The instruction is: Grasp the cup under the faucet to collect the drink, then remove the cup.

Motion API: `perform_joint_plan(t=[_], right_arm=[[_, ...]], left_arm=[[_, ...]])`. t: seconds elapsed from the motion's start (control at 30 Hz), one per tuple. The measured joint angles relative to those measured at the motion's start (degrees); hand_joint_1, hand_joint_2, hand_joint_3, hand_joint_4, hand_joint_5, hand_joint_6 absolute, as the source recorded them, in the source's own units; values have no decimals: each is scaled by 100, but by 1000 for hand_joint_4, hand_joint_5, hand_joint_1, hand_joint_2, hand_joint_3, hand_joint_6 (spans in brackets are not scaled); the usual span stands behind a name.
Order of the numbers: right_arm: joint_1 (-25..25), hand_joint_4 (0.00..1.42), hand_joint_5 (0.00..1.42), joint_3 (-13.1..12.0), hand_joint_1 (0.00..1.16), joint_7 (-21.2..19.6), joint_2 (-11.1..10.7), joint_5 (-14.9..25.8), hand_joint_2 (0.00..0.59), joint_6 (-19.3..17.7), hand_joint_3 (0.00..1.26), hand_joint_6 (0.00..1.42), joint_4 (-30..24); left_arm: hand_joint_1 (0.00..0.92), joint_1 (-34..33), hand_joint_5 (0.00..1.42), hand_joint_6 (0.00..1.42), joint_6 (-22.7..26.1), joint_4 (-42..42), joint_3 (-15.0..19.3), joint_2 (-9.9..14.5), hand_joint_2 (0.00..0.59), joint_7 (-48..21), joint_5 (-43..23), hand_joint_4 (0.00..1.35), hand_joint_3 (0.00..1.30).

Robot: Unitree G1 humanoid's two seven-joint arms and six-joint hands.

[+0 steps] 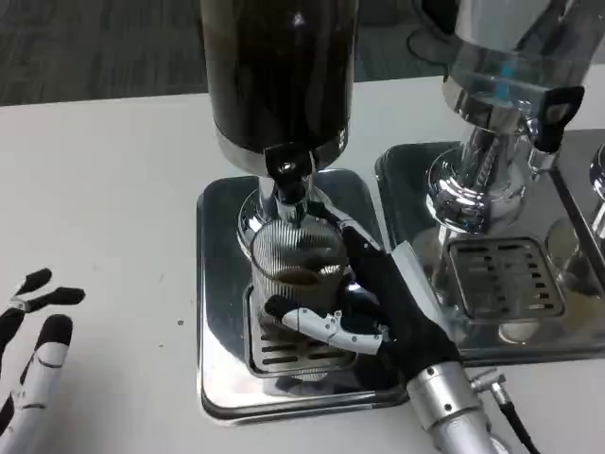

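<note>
A ribbed clear glass cup (298,270) with dark drink in it stands on the drip grate (284,355) of the middle dispenser, directly under its black faucet (288,170). My right hand (373,307) wraps around the cup from the right, with one white and black finger across its lower front. The dispenser's tank (279,66) above is full of dark liquid. My left hand (33,355) hovers at the lower left over the white table, fingers spread, holding nothing.
A shiny steel tray (222,284) forms the dispenser's base. To the right stands a second dispenser (492,104) with a clear tank, a black tap handle (553,113) and its own grated tray (501,279). White tabletop (95,208) stretches to the left.
</note>
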Motion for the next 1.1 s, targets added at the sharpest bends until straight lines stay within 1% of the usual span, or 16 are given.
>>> perform_joint_plan(t=[0.33,0.47,0.53,0.67,0.8,0.93,1.1], right_arm=[[8,420,622,32,834,-101,-13,-40,174,-72,234,872,7],[8,449,662,47,834,-268,-29,-217,174,-107,246,916,20],[8,464,686,46,842,-277,-20,-224,180,-114,262,935,30],[26,524,760,33,861,-377,-2,-254,191,-128,298,1031,34],[40,569,818,7,878,-559,-11,-294,184,-145,329,1125,32],[58,607,861,6,890,-711,-7,-404,185,-163,350,1176,24],[60,625,892,0,898,-721,-9,-409,187,-201,353,1213,25]], left_arm=[[0,-4,235,76,20,-3,0,-4,240,-63,-7,203,509],[0,-13,235,81,41,-33,1,-23,243,-65,1,204,511],[0,-12,235,83,80,-83,3,-27,244,-64,17,204,512],[0,-17,235,80,139,-176,3,-55,249,-64,27,188,503],[0,-14,235,74,205,-189,4,-66,243,-64,25,163,472],[0,-15,235,74,220,-196,-7,-66,243,-65,42,161,467],[0,-21,235,74,227,-195,-31,-65,243,-107,42,155,464]])
